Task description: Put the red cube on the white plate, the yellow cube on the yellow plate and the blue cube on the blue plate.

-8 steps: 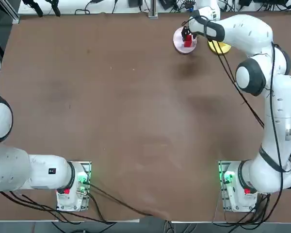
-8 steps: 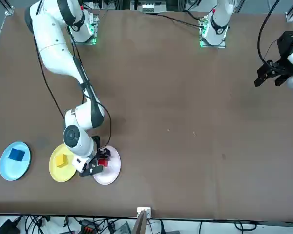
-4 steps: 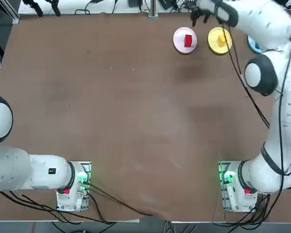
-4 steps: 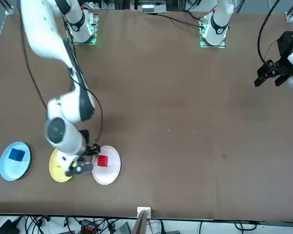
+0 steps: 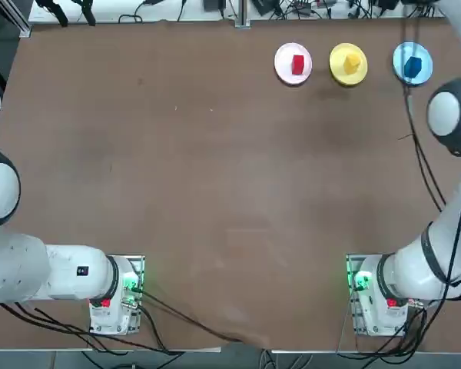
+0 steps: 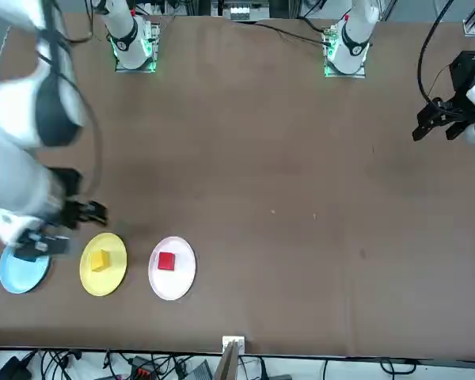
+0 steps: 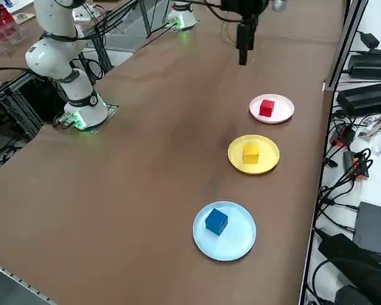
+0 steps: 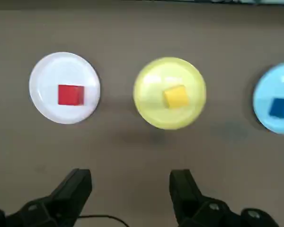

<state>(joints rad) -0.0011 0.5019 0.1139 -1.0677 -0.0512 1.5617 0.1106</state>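
Observation:
The red cube (image 5: 297, 64) lies on the white plate (image 5: 285, 55). The yellow cube (image 5: 351, 61) sits on the yellow plate (image 5: 339, 71), and the blue cube (image 5: 414, 66) on the blue plate (image 5: 403, 55). The three plates stand in a row near the table's far edge. My right gripper (image 8: 130, 189) hangs open and empty high above the table, on the near side of the row. In the wrist view the red cube (image 8: 70, 94), yellow cube (image 8: 175, 96) and blue cube (image 8: 281, 107) all lie beyond its fingers. The gripper (image 7: 242, 60) hovers in the right side view near the white plate (image 7: 281, 115).
My right arm's base (image 5: 373, 296) with its green light stands at the table's near edge. Cables and black boxes (image 7: 365, 95) lie just past the far edge, behind the plates. The brown table (image 5: 215, 169) spreads wide on the near side of the plates.
A second ago the gripper was down at the red cube on the white plate. It has since risen and drawn back, leaving the cube there and uncovering all three plates.

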